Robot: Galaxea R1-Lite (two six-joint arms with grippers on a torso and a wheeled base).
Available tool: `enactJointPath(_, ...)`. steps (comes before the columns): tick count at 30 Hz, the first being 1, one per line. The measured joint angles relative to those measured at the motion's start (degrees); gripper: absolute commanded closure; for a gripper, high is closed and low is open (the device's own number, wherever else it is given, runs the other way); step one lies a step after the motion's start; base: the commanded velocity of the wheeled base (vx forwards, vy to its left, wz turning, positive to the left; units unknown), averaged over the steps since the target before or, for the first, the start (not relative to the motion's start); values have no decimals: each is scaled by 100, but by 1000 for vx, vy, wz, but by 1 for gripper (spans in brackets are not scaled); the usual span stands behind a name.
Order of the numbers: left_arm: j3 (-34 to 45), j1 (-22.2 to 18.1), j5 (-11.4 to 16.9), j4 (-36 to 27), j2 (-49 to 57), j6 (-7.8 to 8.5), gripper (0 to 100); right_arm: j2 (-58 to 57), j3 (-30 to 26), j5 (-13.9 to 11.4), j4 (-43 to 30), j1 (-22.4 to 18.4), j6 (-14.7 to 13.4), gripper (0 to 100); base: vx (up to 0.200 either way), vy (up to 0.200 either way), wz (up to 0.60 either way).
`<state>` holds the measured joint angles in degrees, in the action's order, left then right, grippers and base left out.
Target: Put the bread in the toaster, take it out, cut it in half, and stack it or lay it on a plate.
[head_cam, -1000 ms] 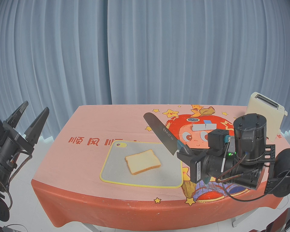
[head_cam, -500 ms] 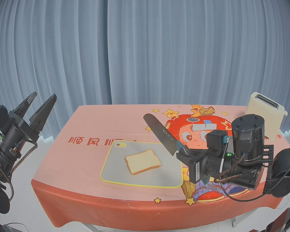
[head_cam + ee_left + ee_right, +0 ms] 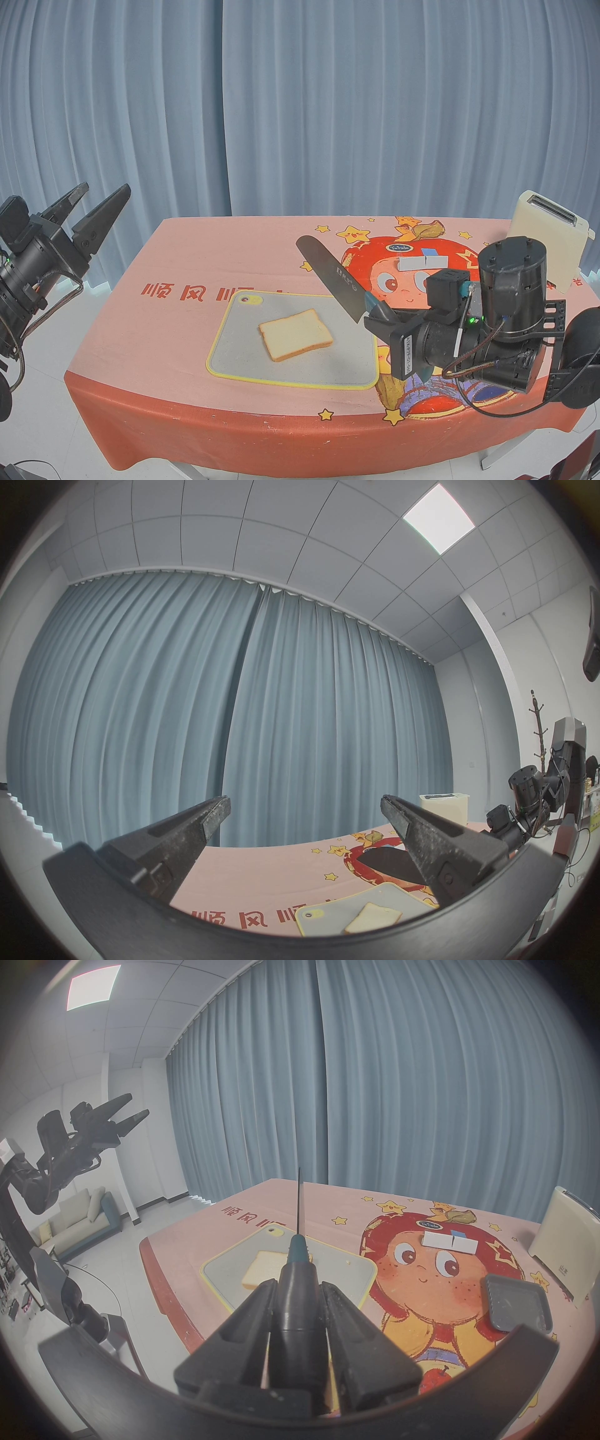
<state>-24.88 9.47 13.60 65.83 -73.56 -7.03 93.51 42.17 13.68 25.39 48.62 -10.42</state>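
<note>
Head view: wide pink table (image 3: pixel 181 262) across the lower half of the frame, in front of a blue curtain (image 3: pixel 312 106). In the lower centre, on the cloth, a grey cutting board (image 3: pixel 237 359) with a yellow edge. At the right edge of the frame, a cream toaster (image 3: pixel 550 237), with nothing standing out of its slot.

At the lower right, just beside the right side of the board, the right gripper (image 3: pixel 377 310), closed tight on the handle of a knife (image 3: pixel 331 275). Dark blade pointing to the upper left, raised over the far right corner of the board and apart from the slice. At the left edge of the frame, well apart from the table, the left gripper (image 3: pixel 103 199), with fingers spread wide and nothing between them.

In the right wrist view, at the lower right, a dark square plate (image 3: pixel 517 1304) near the toaster, with nothing on it.

In the middle of the board, lying flat, the bread (image 3: pixel 295 334): one whole slice, pale with a brown crust.

On progress, as a judgement: toaster steps probably finished, since the slice is already out on the board, but hard to confirm from such a pale surface. Knife already in hand. Cut not yet made. Remaining: lowering the blade across the middle of the slice, then moving both halves to the plate, stacked or side by side.
</note>
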Motion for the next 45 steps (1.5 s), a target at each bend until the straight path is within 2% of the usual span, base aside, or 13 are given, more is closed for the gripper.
enactJointPath(6, -321, 130, 104, -538, -124, -5, 0, 1, 9, -11, 0, -2, -30, 100, 0, 0, 0)
enactJointPath(18, -922, 345, 240, -668, -951, -2, 0, 163, 46, -22, 4, 113, -71, 100, 0, 0, 0)
enactJointPath(24, -1158, 634, 243, -808, -1180, 20, 0, 205, 96, -30, 6, 155, -82, 100, 0, 0, 0)
enactJointPath(25, -1197, 657, 245, -929, -1213, 34, 100, 213, 105, -33, 6, 174, -85, 100, 0, 0, 0)
enactJointPath(30, -1395, 762, 334, -1156, -1362, 88, 100, 323, 168, -35, 6, 268, -222, 100, 0, 0, 0)
enactJointPath(36, -1635, 981, 357, -1147, -1654, 44, 100, 447, 260, -30, 4, 363, -351, 100, 0, 0, 0)
enactJointPath(41, -1827, 1172, 325, -1120, -1842, -429, 100, 483, 293, -18, -2, 395, -369, 100, 0, 0, 0)
enactJointPath(45, -1908, 1409, 312, -839, -1943, -925, 100, 491, 312, -16, -9, 406, -372, 100, 0, 0, 0)
